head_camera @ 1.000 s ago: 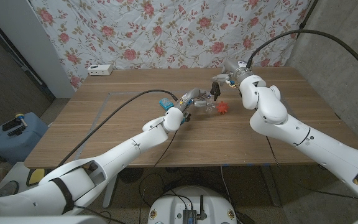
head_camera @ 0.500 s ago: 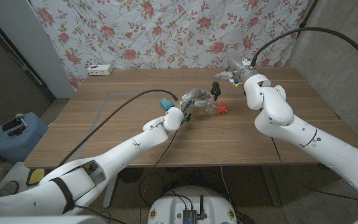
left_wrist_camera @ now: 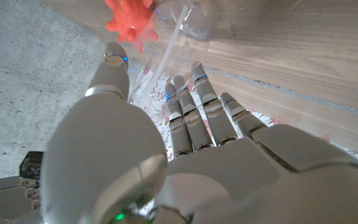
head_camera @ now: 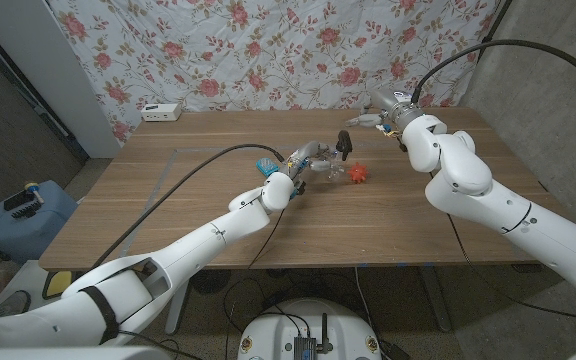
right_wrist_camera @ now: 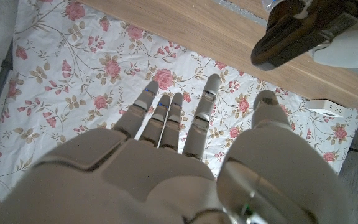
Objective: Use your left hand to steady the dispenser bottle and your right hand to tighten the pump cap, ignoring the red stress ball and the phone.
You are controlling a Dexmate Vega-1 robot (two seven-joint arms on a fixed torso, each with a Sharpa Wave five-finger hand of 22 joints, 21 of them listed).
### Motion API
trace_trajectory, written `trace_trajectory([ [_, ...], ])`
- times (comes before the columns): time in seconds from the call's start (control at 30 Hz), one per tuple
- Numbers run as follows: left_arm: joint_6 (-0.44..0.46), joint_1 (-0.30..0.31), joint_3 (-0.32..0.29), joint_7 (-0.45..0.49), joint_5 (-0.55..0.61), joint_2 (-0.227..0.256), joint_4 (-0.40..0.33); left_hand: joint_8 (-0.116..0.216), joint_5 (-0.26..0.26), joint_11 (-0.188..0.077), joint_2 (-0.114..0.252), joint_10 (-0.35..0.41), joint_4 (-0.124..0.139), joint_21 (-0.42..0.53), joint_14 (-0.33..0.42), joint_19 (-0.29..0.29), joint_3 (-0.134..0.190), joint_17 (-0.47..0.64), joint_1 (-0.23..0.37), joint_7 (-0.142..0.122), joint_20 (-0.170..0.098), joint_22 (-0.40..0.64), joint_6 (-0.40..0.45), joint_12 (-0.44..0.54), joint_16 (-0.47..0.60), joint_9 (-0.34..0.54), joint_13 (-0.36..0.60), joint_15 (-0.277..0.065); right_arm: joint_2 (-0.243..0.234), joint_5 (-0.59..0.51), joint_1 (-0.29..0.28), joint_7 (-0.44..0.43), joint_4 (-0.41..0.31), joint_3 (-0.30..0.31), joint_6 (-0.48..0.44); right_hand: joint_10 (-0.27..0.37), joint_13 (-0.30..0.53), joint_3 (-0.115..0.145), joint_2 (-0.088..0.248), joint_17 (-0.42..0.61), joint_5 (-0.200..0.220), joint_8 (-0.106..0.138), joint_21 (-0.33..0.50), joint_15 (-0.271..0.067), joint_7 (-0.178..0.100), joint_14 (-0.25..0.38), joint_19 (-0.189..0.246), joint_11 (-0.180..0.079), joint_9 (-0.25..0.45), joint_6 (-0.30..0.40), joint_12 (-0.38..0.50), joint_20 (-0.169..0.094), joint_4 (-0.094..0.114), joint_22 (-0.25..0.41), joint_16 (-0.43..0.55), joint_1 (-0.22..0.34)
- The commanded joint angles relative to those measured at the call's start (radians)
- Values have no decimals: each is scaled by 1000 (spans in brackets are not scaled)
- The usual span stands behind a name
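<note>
A clear dispenser bottle [head_camera: 330, 172] stands at the table's middle, its black pump cap [head_camera: 345, 143] on top. My left hand [head_camera: 306, 160] holds the bottle from the left; in the left wrist view my left hand [left_wrist_camera: 185, 143] has the clear bottle [left_wrist_camera: 194, 15] between thumb and fingers. My right hand [head_camera: 379, 114] hovers behind and to the right of the pump, apart from it. In the right wrist view my right hand [right_wrist_camera: 166, 155] has its fingers spread with nothing in them, and the pump cap [right_wrist_camera: 300, 34] is off to one side. The red stress ball [head_camera: 358, 173] lies just right of the bottle, also red ball [left_wrist_camera: 129, 18].
A small blue object [head_camera: 266, 166], possibly the phone, lies left of my left hand. A white power strip [head_camera: 160, 112] sits at the table's back left. A floral cloth hangs behind the table [head_camera: 168, 200].
My right hand and arm have drawn back and to the right, away from the pump cap. My left hand and the bottle have stayed put.
</note>
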Motion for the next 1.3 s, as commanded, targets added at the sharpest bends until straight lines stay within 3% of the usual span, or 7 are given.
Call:
trace_trajectory([
  [0.03,10,-3,-4,5,-1,2,-4,5,9,-20,69,25,107,0,15,-3,118,4,-56,-37,-93,2,73,6,4,4,4,-74,-48,67,-12,-3,-4,44,84,-16,4,6,2,1,3,-8,0,3,-13,-13,-9,1,5,-24,-1,7,-11,2,-5,22],
  [0.3,-1,-12,-3,-3,-1,3,1,5,8,-22,69,25,107,0,17,-2,118,5,-55,-37,-93,2,74,6,5,4,4,-75,-72,93,-24,-17,-1,65,139,-53,6,22,1,-3,2,-37,3,-1,-50,-33,-16,-6,8,-94,0,15,-24,2,-8,70],
  [0.63,9,-15,-1,-9,0,6,-5,5,8,-21,69,26,107,0,18,-3,119,5,-56,-40,-93,2,74,6,5,4,4,-75,-94,108,-28,-32,15,82,218,-103,8,30,-12,-2,3,-76,7,-10,-100,-65,-15,-17,13,-192,-1,16,-23,2,-12,118],
  [0.93,-1,-28,2,-19,-4,1,14,5,9,-18,68,24,108,0,17,-3,120,4,-57,-40,-92,2,73,6,4,4,4,-75,-119,122,-24,-43,47,103,324,-145,11,43,-32,-5,12,-109,7,-12,-105,-85,-17,-38,15,-274,0,14,-33,2,-11,191],
  [1.1,-2,-37,5,-25,-3,-2,23,5,9,-21,68,25,108,0,17,-3,120,4,-57,-40,-92,2,74,6,4,4,4,-76,-128,129,-26,-46,63,115,370,-160,11,49,-40,-7,17,-112,7,-19,-105,-93,-19,-43,16,-282,1,9,-35,2,-12,222],
  [1.3,-8,-45,9,-33,-2,-3,32,5,8,-20,67,24,107,0,16,-3,120,4,-57,-37,-93,2,74,6,4,4,4,-76,-135,104,-29,-50,73,118,403,-178,12,62,-51,-8,27,-112,5,-27,-106,-103,-28,-70,17,-282,3,10,-37,2,-13,274],
])
